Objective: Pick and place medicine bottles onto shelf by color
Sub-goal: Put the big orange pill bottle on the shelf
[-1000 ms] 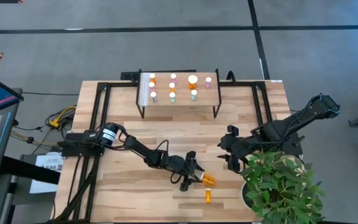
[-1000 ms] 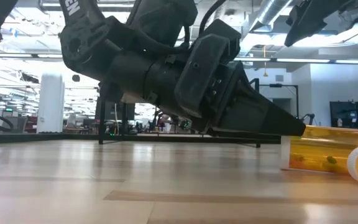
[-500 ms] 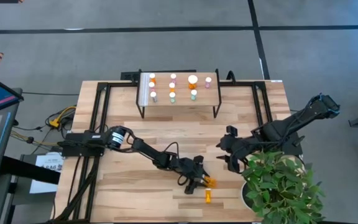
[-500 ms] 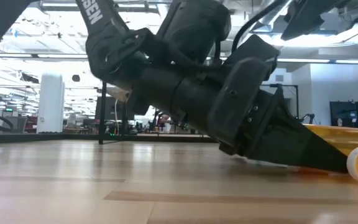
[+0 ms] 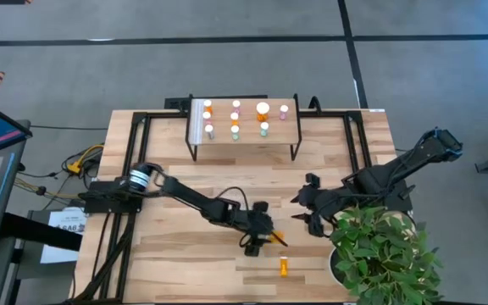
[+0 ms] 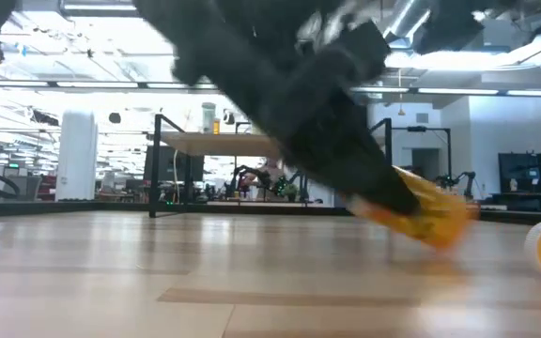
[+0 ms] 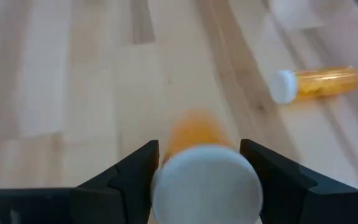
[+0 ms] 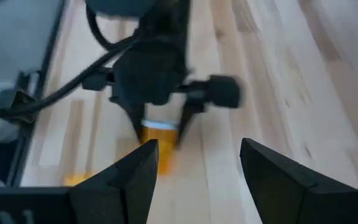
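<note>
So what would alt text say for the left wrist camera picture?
The left gripper holds an orange medicine bottle between its dark fingers, white cap toward the camera. A second orange bottle lies on its side on the wooden table beyond.

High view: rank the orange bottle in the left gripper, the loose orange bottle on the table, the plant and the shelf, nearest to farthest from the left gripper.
1. Held orange bottle, between the left gripper fingers.
2. Loose orange bottle, lying at the near table edge.
3. Plant, at the right corner.
4. Shelf, at the far edge.
</note>
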You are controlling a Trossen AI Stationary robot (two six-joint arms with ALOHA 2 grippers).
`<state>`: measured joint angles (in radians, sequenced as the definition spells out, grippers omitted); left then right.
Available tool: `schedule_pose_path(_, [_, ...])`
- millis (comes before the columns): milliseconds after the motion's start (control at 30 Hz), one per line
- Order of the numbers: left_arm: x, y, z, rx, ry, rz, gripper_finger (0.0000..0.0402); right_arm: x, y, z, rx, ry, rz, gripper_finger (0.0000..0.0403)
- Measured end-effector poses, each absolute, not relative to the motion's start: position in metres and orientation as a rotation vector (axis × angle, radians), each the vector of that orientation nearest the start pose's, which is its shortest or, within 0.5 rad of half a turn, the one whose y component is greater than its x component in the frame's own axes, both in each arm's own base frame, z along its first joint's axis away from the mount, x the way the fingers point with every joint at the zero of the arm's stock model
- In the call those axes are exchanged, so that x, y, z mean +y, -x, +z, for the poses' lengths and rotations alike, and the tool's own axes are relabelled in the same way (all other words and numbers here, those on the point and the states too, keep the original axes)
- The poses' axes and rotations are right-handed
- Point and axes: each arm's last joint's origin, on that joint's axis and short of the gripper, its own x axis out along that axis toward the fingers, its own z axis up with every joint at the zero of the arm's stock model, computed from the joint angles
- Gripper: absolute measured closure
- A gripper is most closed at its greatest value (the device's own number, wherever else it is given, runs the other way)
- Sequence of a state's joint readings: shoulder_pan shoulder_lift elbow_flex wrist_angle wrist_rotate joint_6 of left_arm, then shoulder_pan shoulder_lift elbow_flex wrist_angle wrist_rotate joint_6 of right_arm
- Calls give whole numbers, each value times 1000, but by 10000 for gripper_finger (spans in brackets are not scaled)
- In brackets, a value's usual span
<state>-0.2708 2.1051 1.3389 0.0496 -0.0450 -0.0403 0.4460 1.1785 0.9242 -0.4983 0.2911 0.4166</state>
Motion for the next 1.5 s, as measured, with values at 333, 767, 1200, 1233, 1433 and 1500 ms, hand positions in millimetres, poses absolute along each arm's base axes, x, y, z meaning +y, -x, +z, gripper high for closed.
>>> schedule_pose_path(333, [-100,-372,242,829,-63,-70,209,93,-224,238,329,-138,1,152])
schedule_pose_path(767, [-101,-365,259,746,-112,11,204,78,-257,184,241,-211,83,152])
schedule_pose_path(1200, [-112,-353,158,627,43,55,203,69,-261,176,277,-238,33,152])
schedule_pose_path(1233, [-111,-350,153,601,60,59,203,68,-260,177,282,-237,32,152])
schedule_pose_path(1433, [-109,-331,133,510,123,101,203,68,-260,178,274,-239,33,152])
schedule_pose_path(1500, [-109,-327,129,510,137,124,201,68,-260,178,273,-239,32,152])
